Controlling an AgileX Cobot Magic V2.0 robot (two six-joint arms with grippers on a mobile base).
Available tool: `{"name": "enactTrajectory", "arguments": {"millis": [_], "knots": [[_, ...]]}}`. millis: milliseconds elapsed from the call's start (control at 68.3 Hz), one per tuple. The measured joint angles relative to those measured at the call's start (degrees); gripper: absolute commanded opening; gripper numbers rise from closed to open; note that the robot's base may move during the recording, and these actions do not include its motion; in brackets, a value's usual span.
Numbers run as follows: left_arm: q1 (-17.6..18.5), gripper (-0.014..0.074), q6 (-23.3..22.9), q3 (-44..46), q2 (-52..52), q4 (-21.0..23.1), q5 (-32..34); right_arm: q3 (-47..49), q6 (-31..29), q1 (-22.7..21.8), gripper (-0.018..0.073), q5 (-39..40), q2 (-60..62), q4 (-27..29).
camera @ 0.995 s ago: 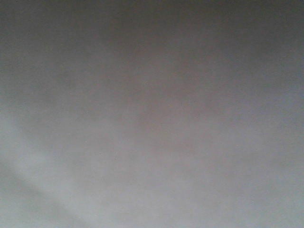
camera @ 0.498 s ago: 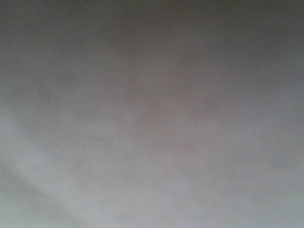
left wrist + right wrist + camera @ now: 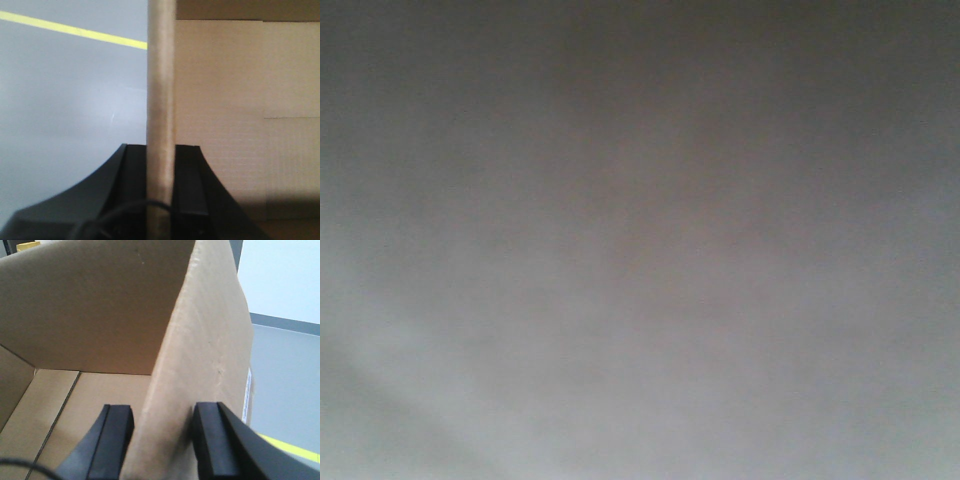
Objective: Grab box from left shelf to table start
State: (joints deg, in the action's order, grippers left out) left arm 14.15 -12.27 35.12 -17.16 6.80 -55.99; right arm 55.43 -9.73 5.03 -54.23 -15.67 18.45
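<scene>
Left gripper [image 3: 161, 155] is pinching one upright wall of the box [image 3: 100, 305], fingers pressing it from both sides. Right gripper [image 3: 162, 412] is clamping another wall the same way. The carton seems to be riding between the arms over grey floor [image 3: 60, 100] with a yellow line [image 3: 75, 31]. Neither shelf nor table is showing. Both arms should be travelling level and together, or those thin walls risk buckling. It's plain brown corrugated card, open-topped and empty.

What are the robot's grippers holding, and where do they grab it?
Both hold the open cardboard box by its thin walls. The left gripper pinches one wall, and the right gripper clamps another.
</scene>
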Motion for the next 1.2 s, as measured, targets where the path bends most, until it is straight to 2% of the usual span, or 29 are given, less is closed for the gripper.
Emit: {"name": "enactTrajectory", "arguments": {"millis": [1200], "knots": [[0.00,-0.0090,0.00,0.00,0.00,0.00,-0.10,0.00,-0.09,0.00,0.0059,0.00,-0.13,0.07]]}}
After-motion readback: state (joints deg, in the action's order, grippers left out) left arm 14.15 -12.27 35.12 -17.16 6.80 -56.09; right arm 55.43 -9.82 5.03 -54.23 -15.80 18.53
